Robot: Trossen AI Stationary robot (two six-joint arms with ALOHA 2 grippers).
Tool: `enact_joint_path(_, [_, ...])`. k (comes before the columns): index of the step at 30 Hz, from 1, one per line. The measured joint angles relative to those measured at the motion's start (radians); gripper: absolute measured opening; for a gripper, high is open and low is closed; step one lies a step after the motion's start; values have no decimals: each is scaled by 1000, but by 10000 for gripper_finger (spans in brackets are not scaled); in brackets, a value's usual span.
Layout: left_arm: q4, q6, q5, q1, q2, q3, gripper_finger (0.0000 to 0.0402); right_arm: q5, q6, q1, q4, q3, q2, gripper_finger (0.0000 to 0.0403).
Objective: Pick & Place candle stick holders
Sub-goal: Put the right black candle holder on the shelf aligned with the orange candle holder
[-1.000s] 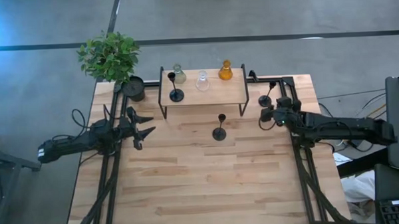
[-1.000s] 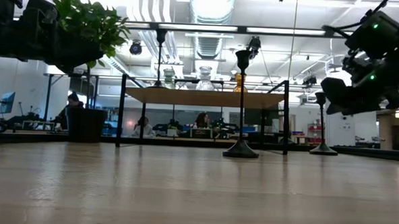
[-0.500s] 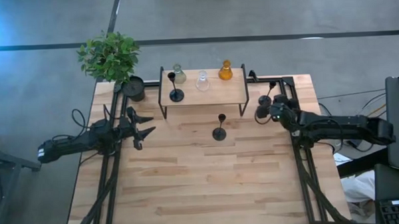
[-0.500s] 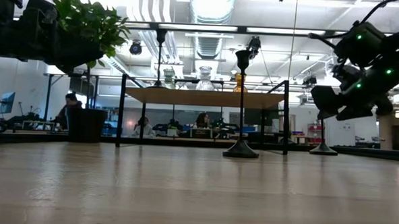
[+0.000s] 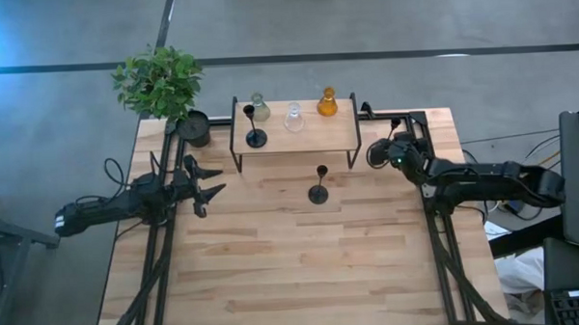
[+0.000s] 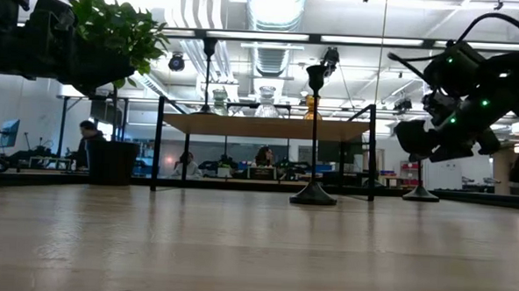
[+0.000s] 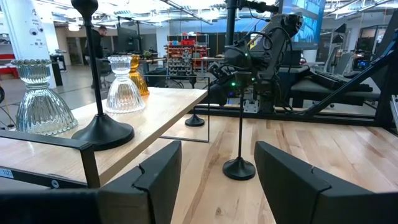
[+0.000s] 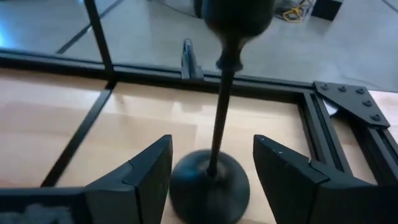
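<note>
Now right gripper (image 8: 211, 180) sits low at bench's (image 5: 303, 268) far right corner, fingers apart, straddling stem of black candle stick holder (image 8: 214, 124) — lined up so you can pinch thin stem above disc base. Nothing clamped yet. Holder upright, long axis vertical, cup on top. Second black holder (image 5: 317, 186) upright mid-bench; third (image 5: 254, 128) plus glass ones on shelf (image 5: 298, 141). Left gripper (image 5: 205, 182) waits near left edge, fingers apart, empty.
</note>
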Motion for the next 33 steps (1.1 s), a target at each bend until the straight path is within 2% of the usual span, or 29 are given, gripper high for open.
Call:
enact_joint_path(6, [0, 0, 0, 0, 0, 0, 209, -75, -79, -55, 118, 1, 37, 204])
enact_joint_path(15, [0, 0, 0, 0, 0, 0, 209, -77, -82, -93, 162, 3, 80, 172])
enact_joint_path(21, [0, 0, 0, 0, 0, 0, 209, -93, -112, -93, 163, 3, 80, 121])
enact_joint_path(29, [0, 0, 0, 0, 0, 1, 209, -94, -124, -100, 164, 4, 80, 20])
enact_joint_path(33, [0, 0, 0, 0, 0, 1, 209, -93, -126, -116, 163, 4, 80, 15])
